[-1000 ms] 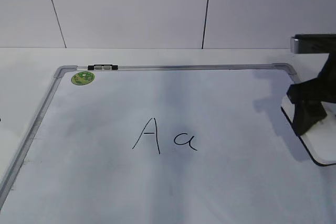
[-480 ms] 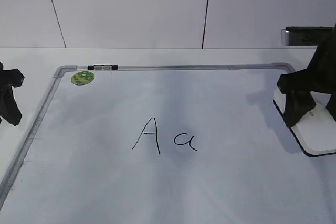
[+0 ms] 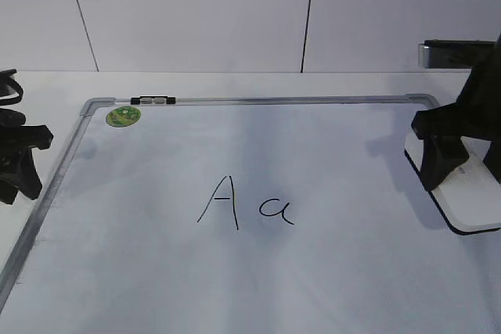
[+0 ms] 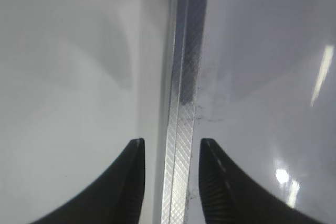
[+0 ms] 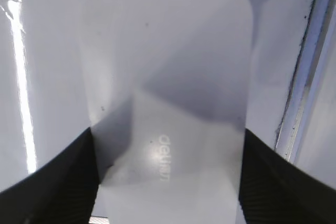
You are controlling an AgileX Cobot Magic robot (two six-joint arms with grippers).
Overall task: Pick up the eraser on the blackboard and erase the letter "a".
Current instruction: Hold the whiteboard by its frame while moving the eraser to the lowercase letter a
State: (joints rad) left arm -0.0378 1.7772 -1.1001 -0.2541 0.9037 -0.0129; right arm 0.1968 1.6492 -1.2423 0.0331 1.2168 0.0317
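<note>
Right arm, change: over the last second the right gripper (image 3: 458,163) has risen with the eraser (image 3: 473,193) and shifted a little inward; in the last half second it barely moved — reads as holding it steady.

Right fingers: spread wide, one black pad on each long side of the eraser (image 5: 168,103) in the right wrist view. Both pads look to lie against the white plastic, holding it.

Left arm, change: out of view a second ago; now the left gripper (image 3: 17,163) has come in further from the left edge.

Left fingers: a narrow gap, holding nothing. The silver frame rail (image 4: 181,129) runs up between the two fingertips (image 4: 131,182) in the left wrist view.

Eraser, place: between the right fingers, over the blackboard (image 3: 156,271), near its right frame edge. It looks lifted already.

Letter "a" (image 3: 277,210): untouched, well apart from the right fingers toward the board's middle, just beside the taller capital "A" (image 3: 220,202).

Meaning for task: pick-up looks made — carry and wipe are still to do, as I judge it.

Hidden or cut off:
- eraser's right end runs out of the exterior view
- its felt underside is not visible
- finger bases lie below the frame in both wrist views
- left gripper's height over the rail, touching or clear: cannot tell
- a faint logo on the eraser top, too blurred to read with confidence
</note>
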